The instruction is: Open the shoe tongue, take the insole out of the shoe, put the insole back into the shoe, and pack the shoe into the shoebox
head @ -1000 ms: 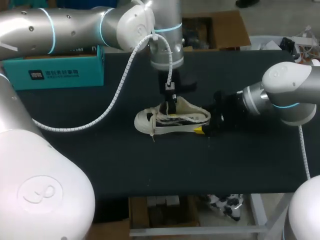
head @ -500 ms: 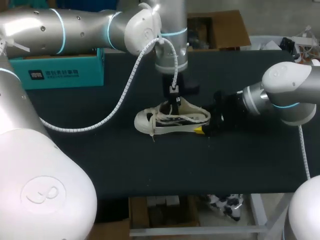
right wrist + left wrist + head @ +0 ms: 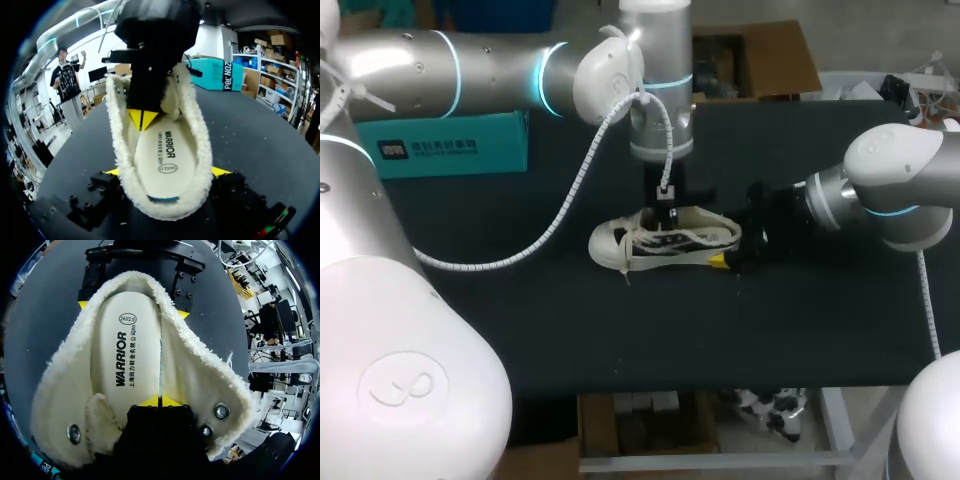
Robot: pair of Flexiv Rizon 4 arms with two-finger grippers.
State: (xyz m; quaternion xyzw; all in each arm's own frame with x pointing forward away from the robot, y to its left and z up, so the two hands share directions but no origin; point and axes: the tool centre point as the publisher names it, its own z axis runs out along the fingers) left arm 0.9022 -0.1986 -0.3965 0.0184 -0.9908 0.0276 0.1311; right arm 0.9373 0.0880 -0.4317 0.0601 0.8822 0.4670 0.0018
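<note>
Left gripper (image 3: 160, 401), yellow tips pressed together, points down into the white fleece-lined canvas shoe (image 3: 660, 242), which holds its cream foam insole (image 3: 127, 360). Right gripper (image 3: 167, 172) clamps the heel from both sides, and the shoe's length runs straight ahead of it, toe farthest. Open black table (image 3: 620, 330) surrounds both grippers. The teal cardboard shoebox (image 3: 450, 145) sits well apart, its inside unseen.

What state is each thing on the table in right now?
shoe, upright on its sole, top spread wide open.
insole, lying flat inside the shoe.
left hand, shut, tips together inside the shoe, over the insole.
right hand, shut on the shoe's heel from both sides.
box, at the table's back; open or closed cannot be told.
</note>
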